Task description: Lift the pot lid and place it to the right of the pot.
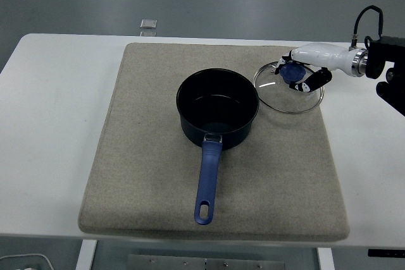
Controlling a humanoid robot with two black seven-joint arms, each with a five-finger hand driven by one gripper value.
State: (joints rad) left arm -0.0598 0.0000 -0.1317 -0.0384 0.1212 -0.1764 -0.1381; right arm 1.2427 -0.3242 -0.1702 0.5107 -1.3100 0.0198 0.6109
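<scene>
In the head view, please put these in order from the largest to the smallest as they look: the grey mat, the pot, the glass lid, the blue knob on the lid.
1. grey mat
2. pot, counted with its handle
3. glass lid, its circle a little smaller than the pot's rim
4. blue knob
</scene>
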